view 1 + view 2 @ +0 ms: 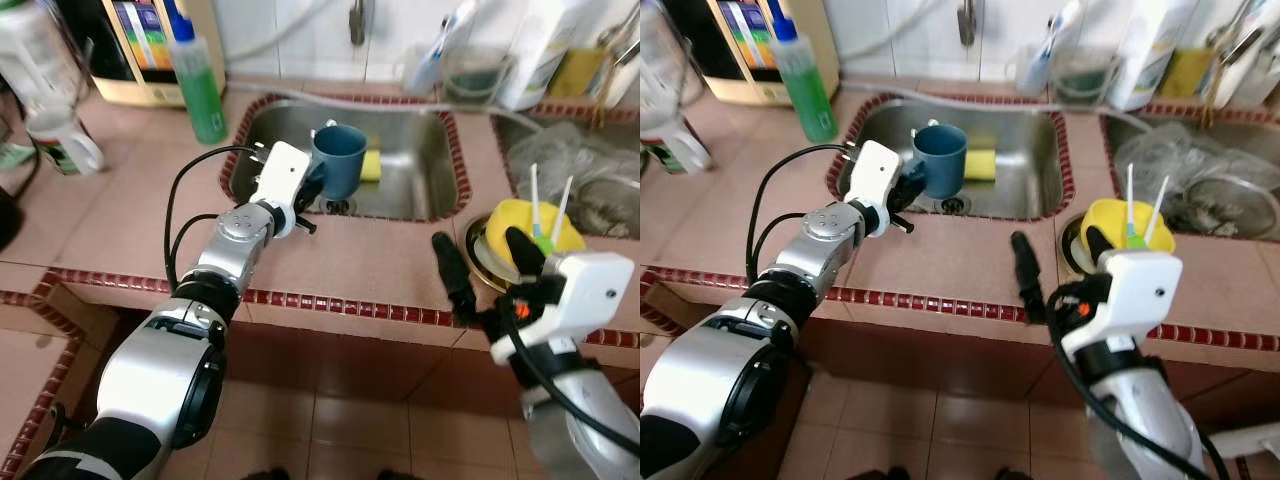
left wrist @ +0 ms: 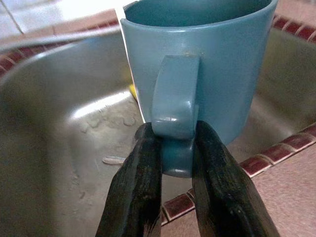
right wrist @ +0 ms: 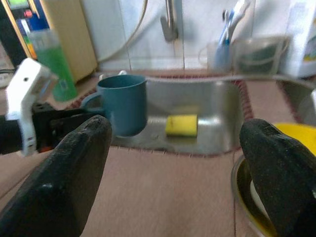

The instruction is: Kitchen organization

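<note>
A blue mug hangs upright over the steel sink, held by its handle. My left gripper is shut on that handle; both black fingers pinch it from either side. A yellow sponge lies in the sink behind the mug. My right gripper stands open above the counter's front edge, right of the sink, with nothing between its fingers. Just beyond it sits a yellow bowl in a metal dish, with two white sticks poking up.
A green soap bottle stands left of the sink, a white jug farther left. A faucet, a toothbrush cup and containers line the back wall. A second basin with plastic wrap lies at right. Red tile trim edges the counter.
</note>
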`<state>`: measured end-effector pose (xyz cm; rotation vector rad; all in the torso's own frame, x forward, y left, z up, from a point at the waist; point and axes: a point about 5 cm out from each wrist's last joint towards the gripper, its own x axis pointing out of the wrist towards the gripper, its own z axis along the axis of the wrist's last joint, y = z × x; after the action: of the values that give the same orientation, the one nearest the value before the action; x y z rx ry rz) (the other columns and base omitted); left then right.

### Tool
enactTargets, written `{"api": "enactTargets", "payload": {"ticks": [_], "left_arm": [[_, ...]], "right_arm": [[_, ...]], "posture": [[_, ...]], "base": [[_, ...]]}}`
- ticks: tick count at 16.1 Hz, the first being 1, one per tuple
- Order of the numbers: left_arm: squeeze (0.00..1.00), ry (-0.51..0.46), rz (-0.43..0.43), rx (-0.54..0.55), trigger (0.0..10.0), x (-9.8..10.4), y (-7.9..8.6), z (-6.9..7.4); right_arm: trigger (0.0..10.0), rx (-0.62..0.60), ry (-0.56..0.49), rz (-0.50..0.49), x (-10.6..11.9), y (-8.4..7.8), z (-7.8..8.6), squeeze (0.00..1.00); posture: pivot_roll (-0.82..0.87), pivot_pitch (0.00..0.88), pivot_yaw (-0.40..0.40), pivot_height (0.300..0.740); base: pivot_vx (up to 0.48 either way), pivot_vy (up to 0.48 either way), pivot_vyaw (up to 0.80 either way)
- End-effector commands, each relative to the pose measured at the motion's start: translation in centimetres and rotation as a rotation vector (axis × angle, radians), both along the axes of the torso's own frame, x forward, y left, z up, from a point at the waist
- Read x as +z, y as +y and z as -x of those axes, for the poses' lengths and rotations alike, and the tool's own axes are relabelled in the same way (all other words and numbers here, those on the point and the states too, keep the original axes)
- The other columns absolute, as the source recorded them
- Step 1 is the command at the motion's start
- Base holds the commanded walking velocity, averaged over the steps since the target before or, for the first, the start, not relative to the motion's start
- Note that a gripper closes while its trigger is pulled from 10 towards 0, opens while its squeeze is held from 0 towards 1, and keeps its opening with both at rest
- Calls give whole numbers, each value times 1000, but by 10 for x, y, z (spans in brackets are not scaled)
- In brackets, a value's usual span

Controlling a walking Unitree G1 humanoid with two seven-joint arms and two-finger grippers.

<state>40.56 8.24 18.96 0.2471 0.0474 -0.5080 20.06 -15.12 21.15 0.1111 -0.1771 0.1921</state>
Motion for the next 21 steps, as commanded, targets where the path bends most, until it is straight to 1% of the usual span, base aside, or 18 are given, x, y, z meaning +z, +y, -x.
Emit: {"api": "enactTargets", "payload": {"ticks": [1,4,7,9,10,11,12,13,15,16,21], "left_arm": [[0,-23,-6,-14,10000,12,-4,-3],[0,1,-10,-17,10000,9,-9,-3],[0,23,-26,-32,10000,6,-15,-1],[0,57,-26,-54,10000,4,-17,-1],[1000,58,-44,-63,10000,3,-17,0],[1000,59,-46,-70,10000,2,-17,0],[1000,74,-23,-70,10000,1,-17,0],[1000,80,-19,-71,10000,0,-17,1],[1000,89,-24,-81,10000,-2,-16,1],[1000,83,-41,-81,10000,-2,-14,1],[1000,75,-40,-75,10000,2,-10,-1]], "right_arm": [[10000,5,2,-10,3,2,7,0],[10000,8,28,-32,2,6,16,0],[10000,7,44,-48,3,9,20,0],[10000,11,49,-57,3,11,23,0],[10000,12,54,-58,3,12,24,0],[10000,13,58,-58,2,12,25,0],[10000,13,63,-57,1,12,25,0],[10000,12,66,-58,1,12,25,0],[10000,7,67,-56,0,13,25,0],[10000,5,68,-58,0,13,24,0],[10000,5,60,-59,0,14,21,0]], "posture": [[-221,256,59,740],[-240,261,72,740],[-248,259,83,740],[-253,258,91,740],[-254,260,95,740],[-254,262,95,740],[-253,264,95,740],[-252,267,95,740],[-249,268,96,740],[-246,269,96,740],[-234,256,95,740]], "base": [[0,0,0],[0,0,0],[0,0,0],[0,0,0],[0,0,0],[0,0,0],[0,0,0],[0,0,0],[0,0,0],[0,0,0],[0,0,0]]}}
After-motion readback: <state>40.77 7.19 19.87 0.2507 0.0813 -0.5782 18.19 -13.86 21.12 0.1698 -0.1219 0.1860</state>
